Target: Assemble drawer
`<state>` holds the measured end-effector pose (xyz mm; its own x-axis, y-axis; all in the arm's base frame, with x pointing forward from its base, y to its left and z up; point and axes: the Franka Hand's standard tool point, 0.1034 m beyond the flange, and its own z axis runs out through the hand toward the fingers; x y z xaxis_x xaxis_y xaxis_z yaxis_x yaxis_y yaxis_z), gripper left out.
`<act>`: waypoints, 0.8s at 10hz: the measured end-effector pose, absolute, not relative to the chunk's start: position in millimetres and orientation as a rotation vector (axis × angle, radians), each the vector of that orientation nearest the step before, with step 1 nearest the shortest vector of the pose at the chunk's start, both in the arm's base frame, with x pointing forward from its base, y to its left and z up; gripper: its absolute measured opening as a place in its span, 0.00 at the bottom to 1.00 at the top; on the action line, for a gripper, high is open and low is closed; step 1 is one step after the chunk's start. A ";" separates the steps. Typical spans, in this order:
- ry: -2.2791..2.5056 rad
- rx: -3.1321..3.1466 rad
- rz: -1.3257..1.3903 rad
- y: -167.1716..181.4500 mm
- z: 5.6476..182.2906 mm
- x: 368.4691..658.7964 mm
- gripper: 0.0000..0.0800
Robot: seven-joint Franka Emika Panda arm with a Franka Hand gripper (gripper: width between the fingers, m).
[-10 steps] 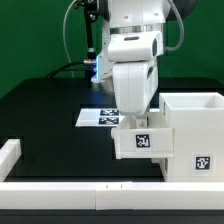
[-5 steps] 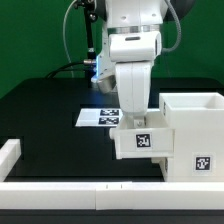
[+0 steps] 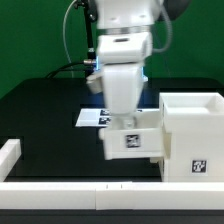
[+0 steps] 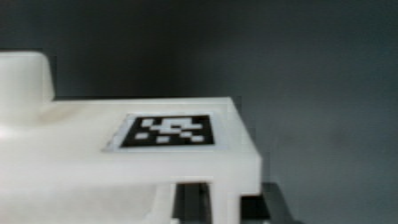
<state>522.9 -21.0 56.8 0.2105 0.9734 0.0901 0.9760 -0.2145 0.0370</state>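
A small white drawer tray [image 3: 131, 143] with a black-and-white tag on its front juts out above the black table, from the side of the large white housing [image 3: 192, 125] that faces the exterior view's left. My gripper [image 3: 124, 122] comes down onto the tray from above and is shut on its wall. In the wrist view the tray's tagged wall [image 4: 175, 133] fills the lower left of the frame, with a rounded white part [image 4: 22, 80] beside it. The dark fingertips [image 4: 194, 205] straddle a white wall strip around my gripper's midpoint [image 4: 224, 205]. The second tray is out of view.
The marker board [image 3: 92, 117] lies flat behind the tray, partly hidden by the arm. A low white rail [image 3: 80, 195] runs along the front edge and another [image 3: 8, 155] stands at the exterior view's left. Black table [image 3: 50, 130] lies between them.
The arm has moved towards the exterior view's left and slightly nearer, carrying the small tray with it. The tray sits a little further out from the housing.
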 end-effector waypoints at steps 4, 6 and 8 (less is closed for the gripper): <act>-2.110 -2.349 -0.180 -14.0 60.6 529.0 0.05; -2.246 -2.268 -0.169 -7.3 62.2 531.6 0.05; -2.265 -2.277 -0.151 -7.5 60.4 531.7 0.05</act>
<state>531.7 -7.5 60.4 0.0045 0.9999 0.0148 0.9930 -0.0062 0.1178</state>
